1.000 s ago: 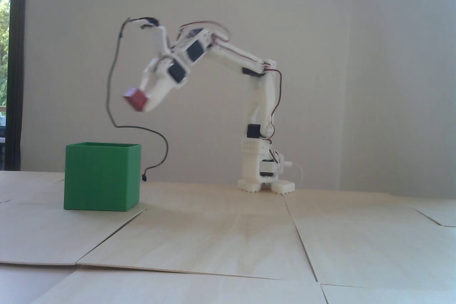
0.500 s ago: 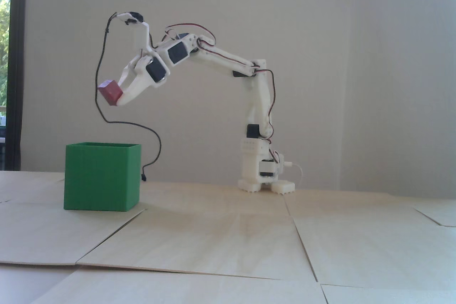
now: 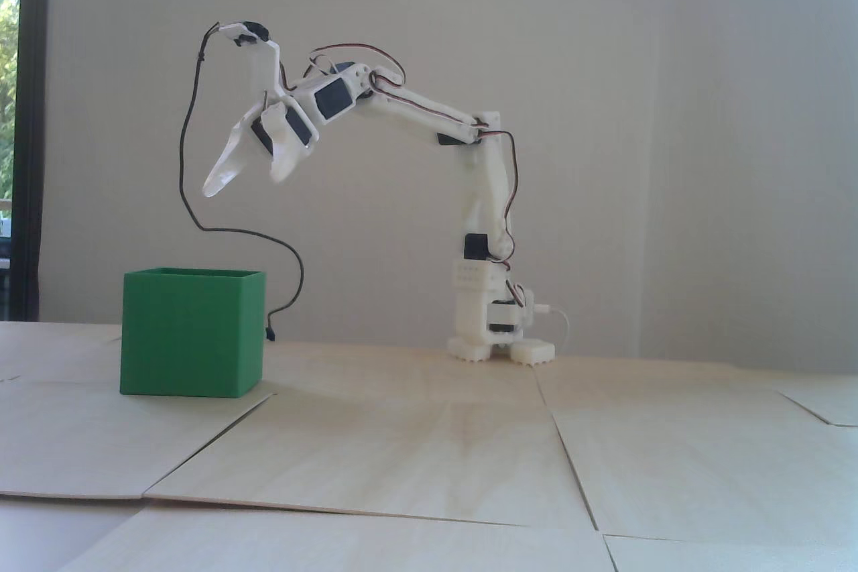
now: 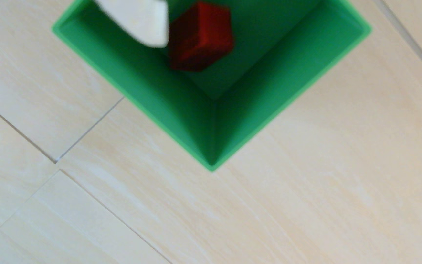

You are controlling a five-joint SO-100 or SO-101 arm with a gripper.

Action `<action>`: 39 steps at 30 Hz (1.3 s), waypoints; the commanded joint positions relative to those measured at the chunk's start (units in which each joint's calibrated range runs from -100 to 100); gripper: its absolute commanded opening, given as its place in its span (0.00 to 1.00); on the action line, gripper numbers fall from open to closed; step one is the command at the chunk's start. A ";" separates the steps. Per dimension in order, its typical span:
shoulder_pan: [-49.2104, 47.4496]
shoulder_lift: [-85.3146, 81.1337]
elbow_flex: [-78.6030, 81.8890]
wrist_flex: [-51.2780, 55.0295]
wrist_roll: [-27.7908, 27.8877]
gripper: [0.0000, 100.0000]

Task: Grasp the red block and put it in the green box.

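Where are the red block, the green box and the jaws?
red block (image 4: pixel 201 38), wrist view, its top face.
green box (image 3: pixel 191 334), fixed view, its front wall.
gripper (image 3: pixel 244 183), fixed view, between the open jaws' tips.

No readable text, label, brand or number shows in either view. The surfaces all look plain.

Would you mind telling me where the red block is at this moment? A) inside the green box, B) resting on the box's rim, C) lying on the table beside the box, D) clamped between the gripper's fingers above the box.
A: the wrist view shows the red block down inside the green box, and in the fixed view the gripper hangs open and empty above it.
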 commanded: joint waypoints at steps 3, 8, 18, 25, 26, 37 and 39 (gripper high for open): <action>-0.43 -2.02 -5.09 -1.68 0.43 0.42; -2.44 -7.16 -1.09 0.34 0.17 0.21; -16.35 -39.06 35.37 1.52 -0.04 0.02; -28.26 -60.61 57.91 4.56 -0.04 0.02; -29.94 -63.93 60.75 6.41 -0.04 0.02; -40.40 -95.59 89.77 21.42 0.17 0.02; -40.48 -99.62 95.00 21.76 0.17 0.02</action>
